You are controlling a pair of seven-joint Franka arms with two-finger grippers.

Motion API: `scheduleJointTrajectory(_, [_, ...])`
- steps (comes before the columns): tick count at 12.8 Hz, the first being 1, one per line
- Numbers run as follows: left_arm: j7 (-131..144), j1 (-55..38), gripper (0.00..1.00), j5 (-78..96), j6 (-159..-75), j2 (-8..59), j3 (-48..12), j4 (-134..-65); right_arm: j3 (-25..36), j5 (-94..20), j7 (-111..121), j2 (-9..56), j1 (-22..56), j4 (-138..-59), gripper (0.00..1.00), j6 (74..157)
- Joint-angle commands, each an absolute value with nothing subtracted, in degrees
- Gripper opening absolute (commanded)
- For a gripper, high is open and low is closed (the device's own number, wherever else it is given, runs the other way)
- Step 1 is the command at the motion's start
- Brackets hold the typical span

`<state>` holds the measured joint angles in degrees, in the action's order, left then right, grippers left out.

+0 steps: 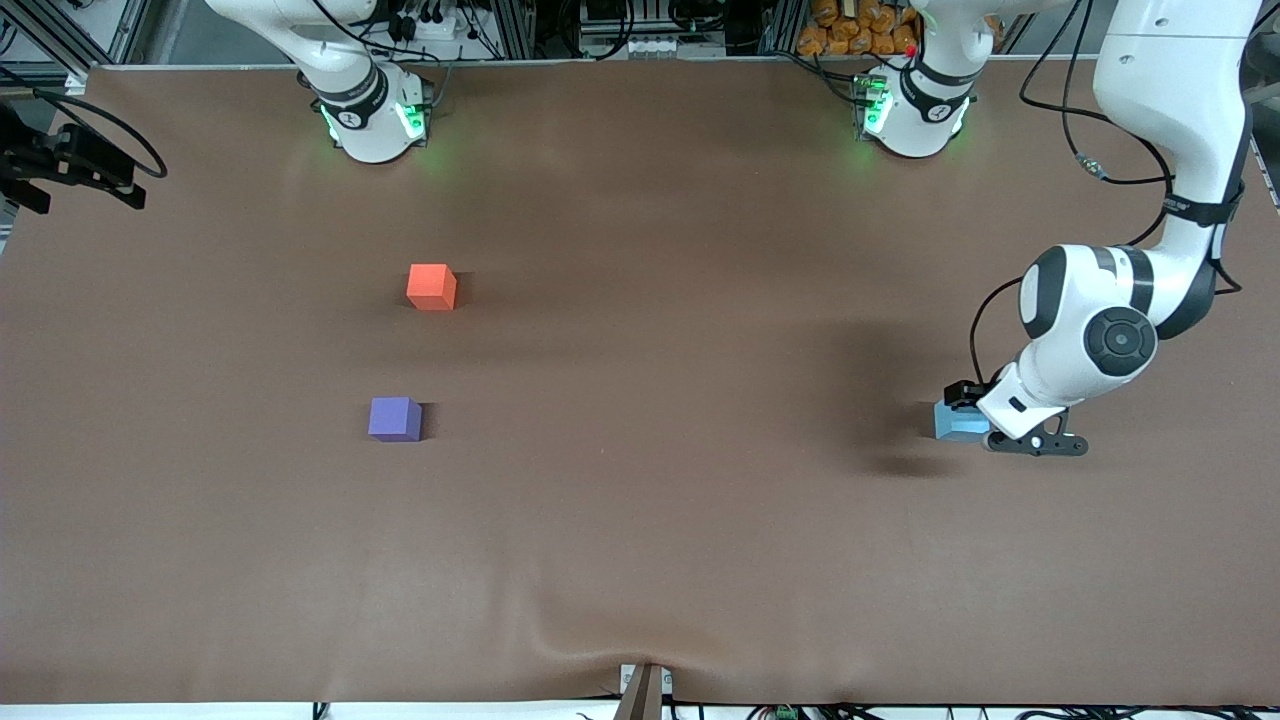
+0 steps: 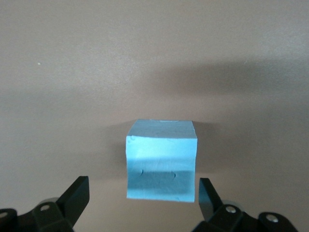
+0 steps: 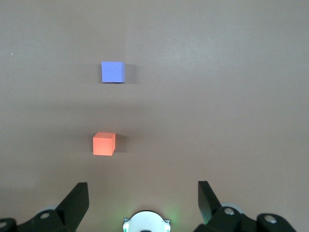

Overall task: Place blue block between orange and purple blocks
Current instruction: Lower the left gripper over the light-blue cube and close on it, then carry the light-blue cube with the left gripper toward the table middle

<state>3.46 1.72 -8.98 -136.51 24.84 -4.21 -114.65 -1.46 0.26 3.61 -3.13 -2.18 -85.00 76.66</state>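
blue block (image 2: 161,159) | below open left gripper (image 2: 142,195) fingers, on table

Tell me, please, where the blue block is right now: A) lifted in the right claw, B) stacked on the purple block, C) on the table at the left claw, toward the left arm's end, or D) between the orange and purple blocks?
C: the blue block sits on the table below the open left claw's fingers, apart from the orange and purple blocks.

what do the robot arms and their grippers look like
Both arms are glossy white with dark grey joint bands and black cables. Green lights glow at the bases. The left gripper and right gripper have black, wedge-shaped fingers; the left arm's wrist carries a round dark cap.
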Motion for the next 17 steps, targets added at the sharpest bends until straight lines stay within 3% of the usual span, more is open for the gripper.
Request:
scheduleJointTrajectory(1, [4.0,1.9,1.00,-10.4,-140.3,27.5,-4.7,-114.8,-2.2,-0.9,3.0,-3.3,-3.5,-84.6,1.00,75.9])
scheduleJointTrajectory(6, [3.8,2.3,1.00,-10.3,-140.3,29.9,-4.7,-112.9,-2.2,-1.1,2.9,-3.2,-4.0,-84.7,1.00,75.7])
scheduleJointTrajectory(8, [4.4,1.8,0.20,-10.0,-140.2,31.4,-4.7,-110.0,-2.1,-2.0,2.9,-3.2,-4.4,-84.8,1.00,75.6])
scheduleJointTrajectory(9, [4.0,1.7,0.00,-10.0,-140.0,31.3,-4.7,-109.7,-2.1,-2.1,2.9,-3.1,-4.9,-84.8,1.00,75.6])
scheduleJointTrajectory(12, [4.6,1.5,0.00,-10.1,-137.3,28.7,-5.0,-109.5,-2.1,-2.6,3.0,-3.2,-4.9,-84.8,1.00,75.6])
scheduleJointTrajectory(17, [15.4,-2.1,0.00,-9.7,-120.0,26.8,-11.0,-100.2,-2.2,-2.5,3.0,-3.2,-4.8,-84.7,1.00,75.6])
